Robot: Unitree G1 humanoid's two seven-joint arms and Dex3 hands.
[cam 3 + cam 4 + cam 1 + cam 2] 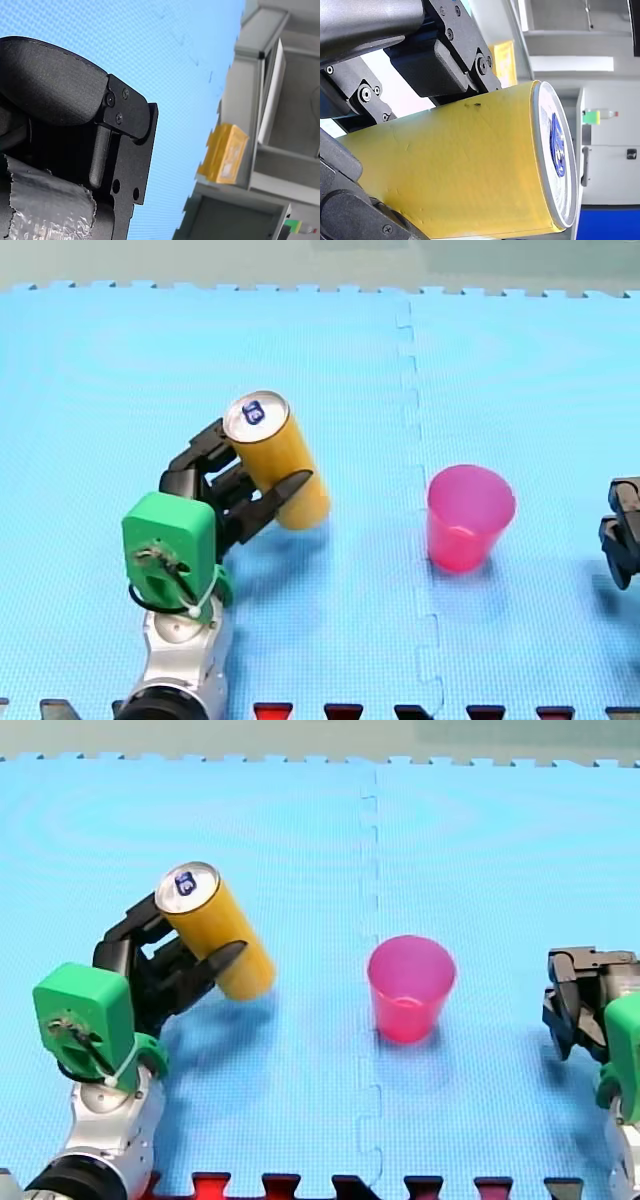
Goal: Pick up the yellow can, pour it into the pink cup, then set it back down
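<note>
My left hand (243, 492) is shut on the yellow can (280, 465) at the left of the blue mat. The can is tilted, its silver top (186, 886) leaning toward the far left and its base low toward the right. The second wrist view shows the can (470, 170) close up between black fingers (440, 65). The pink cup (468, 515) stands upright to the right of the can, apart from it, past the mat seam. My right hand (578, 1005) is at the right edge, right of the cup, and holds nothing.
The blue foam mat (330, 370) has a jigsaw seam (415, 420) running front to back just left of the cup. Red and black tabs (340, 710) line the front edge. In the first wrist view, grey shelving with a yellow box (225, 152) stands beyond the mat.
</note>
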